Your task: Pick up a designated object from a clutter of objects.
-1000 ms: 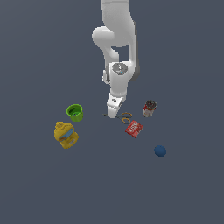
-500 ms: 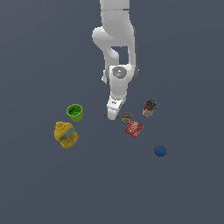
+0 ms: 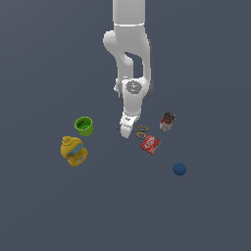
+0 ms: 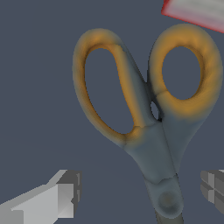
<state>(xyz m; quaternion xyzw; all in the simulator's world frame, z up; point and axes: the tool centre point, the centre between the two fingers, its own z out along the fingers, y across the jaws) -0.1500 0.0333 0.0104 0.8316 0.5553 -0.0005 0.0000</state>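
The gripper is open, one finger on each side of the scissors lying flat just under it. They look light, stiff and thin; I would grip near the pivot, where the metal is slippery.

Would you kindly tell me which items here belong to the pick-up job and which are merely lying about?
Job:
- grey-bladed scissors with orange ring handles
- open white gripper

Lying about:
- green cup
- yellow bottle with blue label
- red flat box
- dark-topped can
- blue ball
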